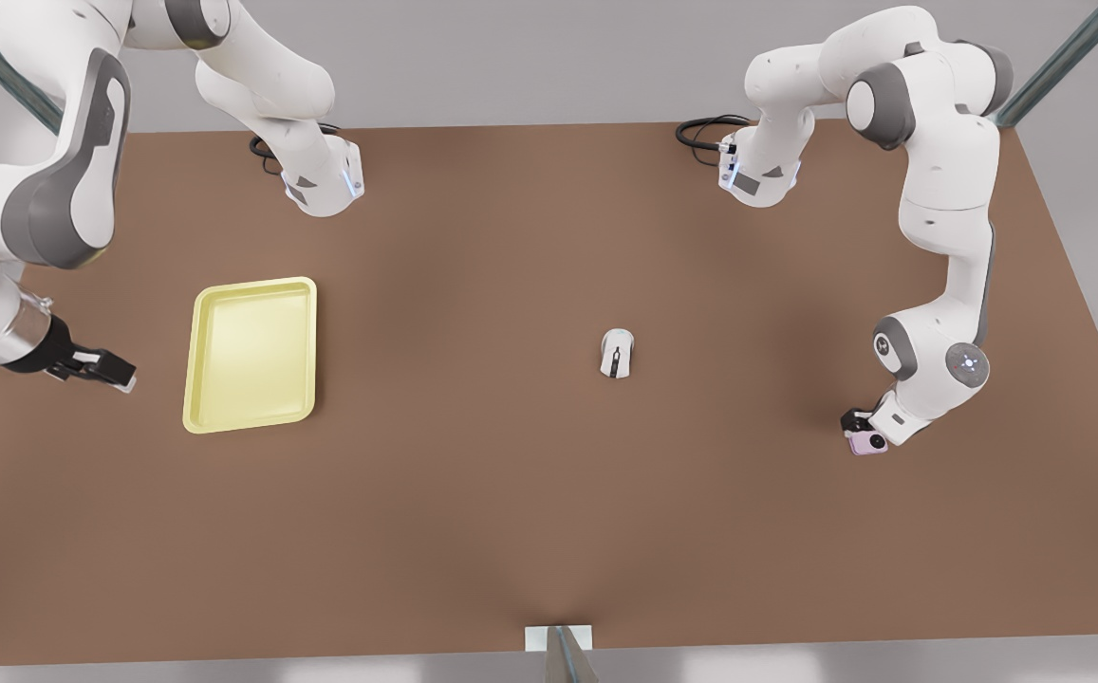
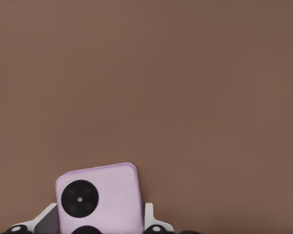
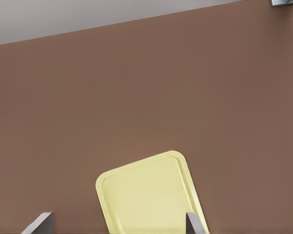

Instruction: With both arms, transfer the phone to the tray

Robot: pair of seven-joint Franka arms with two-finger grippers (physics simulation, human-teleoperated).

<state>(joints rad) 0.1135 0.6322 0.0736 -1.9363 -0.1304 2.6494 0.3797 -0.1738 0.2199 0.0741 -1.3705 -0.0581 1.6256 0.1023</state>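
Note:
The pale pink phone (image 1: 866, 443) is held above the brown table at the front view's right, its black camera circles facing up. My left gripper (image 1: 860, 432) stands over it, and in the left wrist view its fingers (image 2: 149, 217) press against both sides of the phone (image 2: 107, 195). The pale yellow tray (image 1: 251, 283) sits at the front view's left with nothing in it. My right gripper (image 1: 102, 368) hovers just left of the tray, open, fingers pointing toward it. In the right wrist view the tray (image 3: 146, 195) lies ahead of the right gripper (image 3: 119, 224).
A white computer mouse (image 1: 617, 353) with a dark stripe rests mid-table between the tray and the phone. The two arm bases (image 1: 325, 185) (image 1: 757, 175) stand at the table's far edge with black cables beside them. The phone is well in from the table's right edge.

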